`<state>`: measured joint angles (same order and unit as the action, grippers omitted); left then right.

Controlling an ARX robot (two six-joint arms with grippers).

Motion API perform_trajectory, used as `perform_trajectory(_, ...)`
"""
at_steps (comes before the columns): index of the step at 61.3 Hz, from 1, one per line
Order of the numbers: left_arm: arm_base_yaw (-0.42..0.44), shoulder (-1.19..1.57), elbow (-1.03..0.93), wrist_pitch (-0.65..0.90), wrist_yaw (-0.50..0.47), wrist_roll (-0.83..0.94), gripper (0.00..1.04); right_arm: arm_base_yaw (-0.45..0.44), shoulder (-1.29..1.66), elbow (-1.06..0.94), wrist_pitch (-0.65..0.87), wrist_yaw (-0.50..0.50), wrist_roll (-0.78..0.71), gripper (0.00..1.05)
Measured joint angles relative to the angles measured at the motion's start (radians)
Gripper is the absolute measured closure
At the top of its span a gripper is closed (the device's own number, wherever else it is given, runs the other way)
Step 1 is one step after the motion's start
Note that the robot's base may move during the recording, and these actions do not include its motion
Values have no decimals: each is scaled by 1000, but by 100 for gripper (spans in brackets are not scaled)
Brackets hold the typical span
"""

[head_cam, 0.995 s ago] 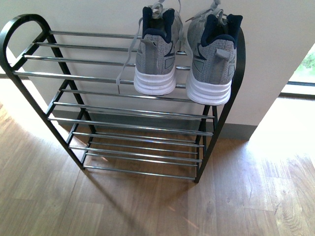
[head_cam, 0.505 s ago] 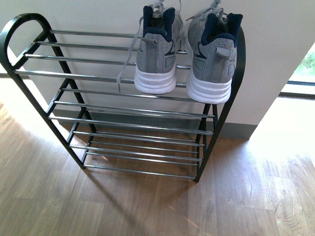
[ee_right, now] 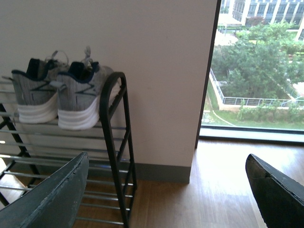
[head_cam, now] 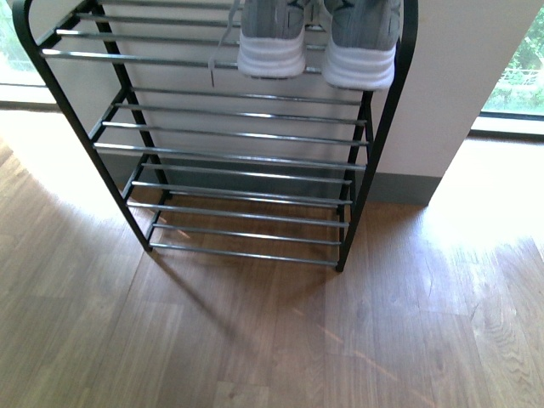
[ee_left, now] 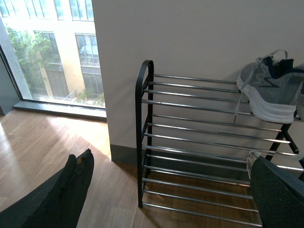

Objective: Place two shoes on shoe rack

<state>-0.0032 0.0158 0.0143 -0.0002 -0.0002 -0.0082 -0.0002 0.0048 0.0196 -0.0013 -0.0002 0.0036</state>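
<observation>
Front view differs from half a second ago: we now see the shoe rack (head_cam: 380, 140) sitting higher in the picture with its arched top cut off. Only the white heels and a strip of grey knit show on the grey sneakers (head_cam: 272, 38), and more of the wood floor (head_cam: 255, 340) in front of the rack is in view. A window (head_cam: 514, 76) now shows to the right of the rack and a sliver of another past its left corner. The sneakers themselves have not moved on the rack: they stand side by side on its top shelf, at its right end, heels toward us and hanging a little over the front rod. One loose lace (head_cam: 212, 72) dangles below that rod. The lower shelves of the rack show bare rods. Neither arm appears in the front view. In the left wrist view the left gripper (ee_left: 171, 161) has its jaws spread wide, with the dark fingers (ee_left: 71, 190) at the picture's edges, gripping and touching nothing, off the rack's left end. In the right wrist view the right gripper (ee_right: 167, 160) also has its jaws wide apart, holding nothing, just off the rack's right end.
</observation>
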Motion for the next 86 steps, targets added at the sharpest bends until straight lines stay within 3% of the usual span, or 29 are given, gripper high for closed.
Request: perform_trajectory(86, 0, 0, 0, 0, 1, 0, 9, 0, -1, 0, 0, 1, 0, 9)
